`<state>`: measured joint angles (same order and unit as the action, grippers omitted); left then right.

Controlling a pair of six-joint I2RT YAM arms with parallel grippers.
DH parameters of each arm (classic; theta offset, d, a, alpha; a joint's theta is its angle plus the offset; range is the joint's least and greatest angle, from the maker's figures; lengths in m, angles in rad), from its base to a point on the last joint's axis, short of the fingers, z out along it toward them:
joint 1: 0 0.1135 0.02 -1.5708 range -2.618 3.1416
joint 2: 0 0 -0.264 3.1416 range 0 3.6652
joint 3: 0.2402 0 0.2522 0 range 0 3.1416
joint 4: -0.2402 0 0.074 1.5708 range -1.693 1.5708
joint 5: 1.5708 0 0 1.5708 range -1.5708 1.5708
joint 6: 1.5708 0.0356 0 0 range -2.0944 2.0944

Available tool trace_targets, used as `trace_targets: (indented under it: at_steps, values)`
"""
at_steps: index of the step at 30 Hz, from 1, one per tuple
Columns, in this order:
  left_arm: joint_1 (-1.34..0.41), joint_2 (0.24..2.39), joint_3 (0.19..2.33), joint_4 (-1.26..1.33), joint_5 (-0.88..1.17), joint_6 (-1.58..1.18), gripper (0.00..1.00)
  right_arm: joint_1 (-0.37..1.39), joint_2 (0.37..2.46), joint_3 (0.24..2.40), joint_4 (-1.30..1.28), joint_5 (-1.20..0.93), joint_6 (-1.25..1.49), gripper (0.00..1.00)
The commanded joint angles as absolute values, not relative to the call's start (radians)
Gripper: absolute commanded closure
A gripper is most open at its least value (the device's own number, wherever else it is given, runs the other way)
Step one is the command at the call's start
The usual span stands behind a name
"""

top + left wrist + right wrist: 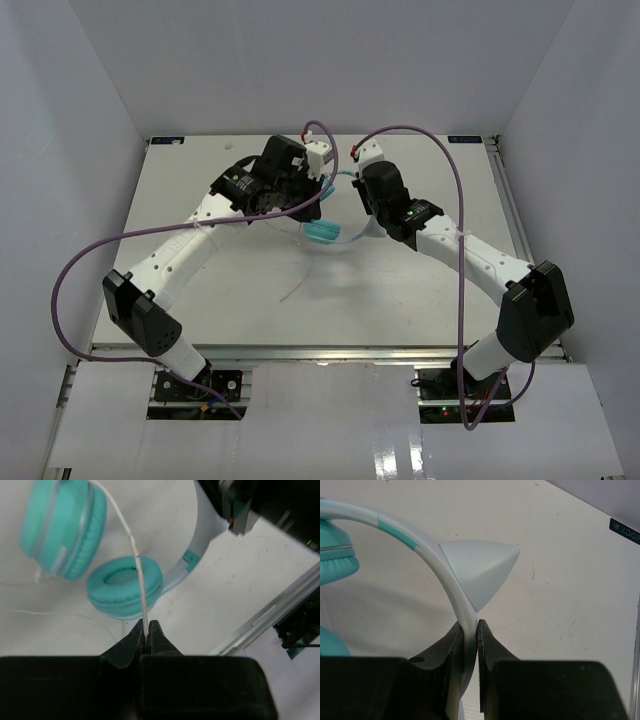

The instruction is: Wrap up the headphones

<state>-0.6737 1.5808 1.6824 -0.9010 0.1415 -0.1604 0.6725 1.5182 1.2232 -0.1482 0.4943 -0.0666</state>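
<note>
In the top view, two white and black jointed arms are seen, the left arm (190,245) and the right arm (480,260), both bent inward over the matt off-white table (420,300). Two thick purple cables (70,270) are counted, one looping beside each arm. The small teal over-ear headphones (325,233) are found near the middle of the table, between the two wrists, and their long thin whitish cord (300,280) is trailed toward the near edge. In the left wrist view, the black left gripper (147,632) is shown pressed together on the cord, which is pinched between the two pointed fingertips and is stretched up past the headphones. Two round earcups (125,585) with soft, padded teal cushions are counted here; one is just beyond the fingertips and the other is further to the left. The smooth pale light-blue headband (200,535), of plastic as it seems, is curved away to the upper right. In the right wrist view, the black right gripper (470,627) is seen clamped on the headband, which is held between its two fingers. One smooth pale grey-blue pointed piece (477,570) is joined to the outer side of the headband, just above the fingers. Parts of the earcups are visible at the left edge.
</note>
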Motion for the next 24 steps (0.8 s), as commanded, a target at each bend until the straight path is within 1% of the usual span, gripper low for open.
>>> trace_targets:
  at_steps: [1,6,12,21,24]
  values:
    - [-0.68,1.444,1.539,-0.806,0.278,-0.299,1.0,0.632,1.509,1.309,-0.038,0.489,0.032,0.92]
    - [-0.683,1.405,1.461,-0.678,0.298,-0.373,1.0,0.609,1.499,1.338,-0.051,0.448,0.084,0.92]
    - [-0.69,1.42,1.415,-0.499,0.362,-0.479,0.98,0.602,1.497,1.376,-0.083,0.408,0.142,0.92]
    - [-0.711,1.42,1.314,-0.335,0.362,-0.58,0.92,0.57,1.5,1.407,-0.095,0.366,0.201,0.92]
    - [-0.717,1.407,1.28,-0.304,0.355,-0.593,0.91,0.547,1.502,1.426,-0.113,0.339,0.229,0.92]
